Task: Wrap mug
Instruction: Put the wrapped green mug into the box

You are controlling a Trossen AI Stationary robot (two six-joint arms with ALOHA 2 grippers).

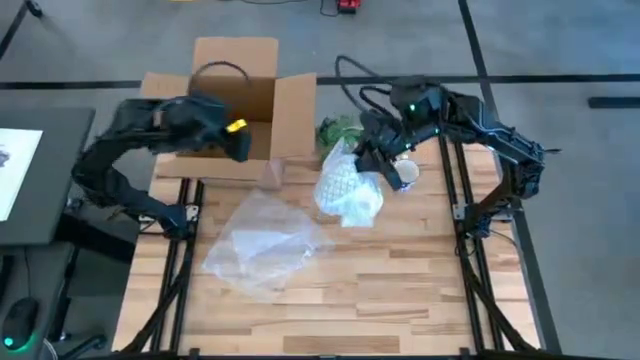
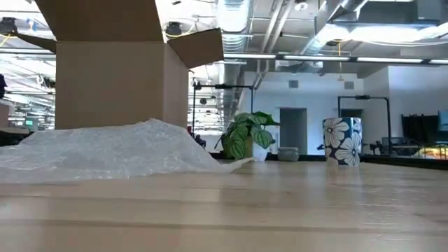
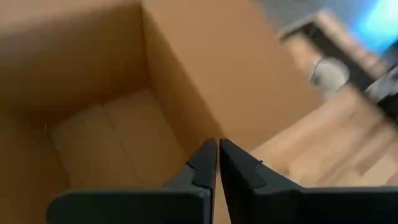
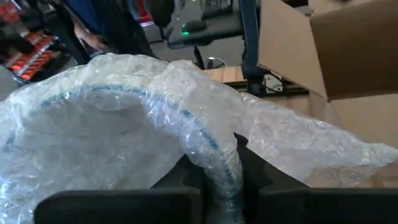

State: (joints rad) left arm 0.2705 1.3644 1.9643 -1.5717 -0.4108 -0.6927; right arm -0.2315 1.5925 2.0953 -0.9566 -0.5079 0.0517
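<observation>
The right gripper [image 4: 214, 171], at the table's two o'clock, pinched shut on the edge of the bubble wrap, which could slip; the left gripper [image 3: 217, 163] hung closed, empty, over the box [image 1: 240, 80].

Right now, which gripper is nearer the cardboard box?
Left. The left gripper hangs over the open cardboard box, fingers shut. The right gripper is off to the box's side past its flap, clamped on a bubble wrap bundle.

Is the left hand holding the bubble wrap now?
No. The left hand is shut and empty, above the open cardboard box.
</observation>
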